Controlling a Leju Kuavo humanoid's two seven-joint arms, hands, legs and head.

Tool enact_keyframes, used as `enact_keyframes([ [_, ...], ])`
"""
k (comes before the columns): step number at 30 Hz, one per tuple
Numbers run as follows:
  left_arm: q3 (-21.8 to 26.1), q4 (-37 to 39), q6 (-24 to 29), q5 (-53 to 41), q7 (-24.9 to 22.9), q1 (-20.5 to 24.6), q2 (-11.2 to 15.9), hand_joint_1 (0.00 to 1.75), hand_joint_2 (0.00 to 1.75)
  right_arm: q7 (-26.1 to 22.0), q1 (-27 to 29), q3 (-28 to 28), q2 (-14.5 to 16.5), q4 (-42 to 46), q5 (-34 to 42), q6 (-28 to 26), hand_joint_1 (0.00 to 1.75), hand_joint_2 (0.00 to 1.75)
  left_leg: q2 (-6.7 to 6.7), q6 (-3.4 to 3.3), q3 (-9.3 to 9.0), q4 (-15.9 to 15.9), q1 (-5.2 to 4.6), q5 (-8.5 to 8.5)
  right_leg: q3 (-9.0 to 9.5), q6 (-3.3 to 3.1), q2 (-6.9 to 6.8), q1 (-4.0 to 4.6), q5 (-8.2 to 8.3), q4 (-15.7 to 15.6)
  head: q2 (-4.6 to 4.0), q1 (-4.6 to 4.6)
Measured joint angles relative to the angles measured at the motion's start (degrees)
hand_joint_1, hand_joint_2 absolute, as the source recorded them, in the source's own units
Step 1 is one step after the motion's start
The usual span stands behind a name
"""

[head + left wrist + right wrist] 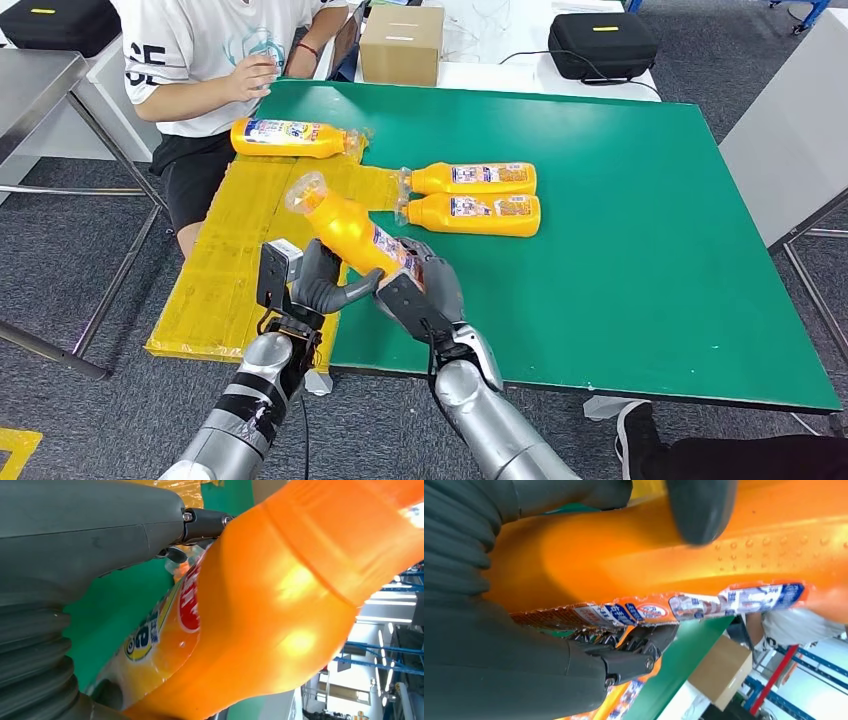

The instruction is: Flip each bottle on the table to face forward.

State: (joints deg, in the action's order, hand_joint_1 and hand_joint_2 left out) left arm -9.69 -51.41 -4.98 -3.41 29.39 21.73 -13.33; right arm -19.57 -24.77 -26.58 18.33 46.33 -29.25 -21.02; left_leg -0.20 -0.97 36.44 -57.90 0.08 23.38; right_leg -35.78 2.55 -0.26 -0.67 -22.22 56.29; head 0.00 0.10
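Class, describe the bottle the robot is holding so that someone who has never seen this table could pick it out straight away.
Start at the green table and go to its near edge beside the yellow mat. There an orange bottle is gripped by the right hand. Unlike the three bottles lying flat, it is lifted and tilted, clear cap up and away from the robot.

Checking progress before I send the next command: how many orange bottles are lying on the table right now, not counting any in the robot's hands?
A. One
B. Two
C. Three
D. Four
C: one bottle by the person and a pair side by side, the farther bottle and the nearer bottle, lie on the table, while the held bottle is lifted by the right hand.
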Motion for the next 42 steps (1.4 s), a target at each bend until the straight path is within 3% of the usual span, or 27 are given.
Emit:
enact_keyframes([
  [3,0.0,0.0,0.7,0.4,0.0,0.2,0.0,0.03,1.75,0.1,-0.6,-1.2,1.0,-1.4,1.6,0.3,1.75,1.75,0.01,0.00,0.01,0.0,0.00,0.00,0.00,0.00,0.00,0.00,0.00,0.0,0.00,0.01],
  [7,0.0,0.2,1.8,0.4,0.4,0.3,0.0,1.75,1.75,0.7,-1.4,-3.3,1.6,-2.7,4.2,0.0,1.74,1.75,0.00,0.00,0.04,0.0,-0.01,0.00,-0.02,0.00,0.00,-0.01,0.00,0.0,0.00,0.01],
  [11,0.1,0.3,2.4,0.5,0.8,0.2,0.0,1.75,1.75,0.8,-1.9,-4.8,1.6,-3.8,4.8,-0.7,0.00,1.75,0.00,0.00,0.05,0.0,-0.01,0.00,-0.03,0.00,0.00,-0.01,0.00,0.0,0.00,0.02],
  [25,2.1,0.3,1.8,3.8,1.4,0.3,1.2,1.75,1.75,-1.0,-0.6,-5.0,0.6,-3.7,6.0,-3.8,0.00,1.75,0.00,0.00,0.06,0.0,0.00,0.00,-0.06,0.00,0.00,0.00,0.00,0.0,0.00,0.01],
  [28,2.5,0.3,6.0,0.2,2.5,0.7,2.0,1.75,1.75,-1.3,-0.1,-4.2,0.1,-2.5,6.1,-4.3,0.00,1.75,0.01,0.00,0.06,0.0,0.00,0.00,-0.06,0.00,0.00,0.00,0.00,0.0,0.00,0.01],
  [33,2.9,1.9,18.1,-12.5,4.1,3.0,4.6,1.75,1.75,-2.1,1.0,-2.3,-1.0,1.5,6.7,-4.9,0.00,1.75,0.01,0.00,0.06,0.0,0.00,0.00,-0.08,0.00,0.01,0.00,0.00,0.0,0.00,0.01],
  [37,2.9,5.7,22.6,-22.2,4.0,5.8,7.3,1.75,1.75,-2.7,2.1,-0.8,-1.9,5.2,7.1,-5.1,0.00,1.75,0.02,0.01,0.05,0.0,0.00,-0.01,-0.08,0.00,0.01,0.01,0.00,0.0,0.00,0.01],
  [42,1.0,12.8,27.1,-35.5,0.5,9.5,11.2,1.75,1.75,-3.0,3.5,0.7,-3.1,9.2,7.9,-4.7,0.00,1.75,0.03,0.01,0.05,0.0,0.00,-0.01,-0.08,0.00,0.01,0.00,0.01,0.0,0.00,0.02],
])
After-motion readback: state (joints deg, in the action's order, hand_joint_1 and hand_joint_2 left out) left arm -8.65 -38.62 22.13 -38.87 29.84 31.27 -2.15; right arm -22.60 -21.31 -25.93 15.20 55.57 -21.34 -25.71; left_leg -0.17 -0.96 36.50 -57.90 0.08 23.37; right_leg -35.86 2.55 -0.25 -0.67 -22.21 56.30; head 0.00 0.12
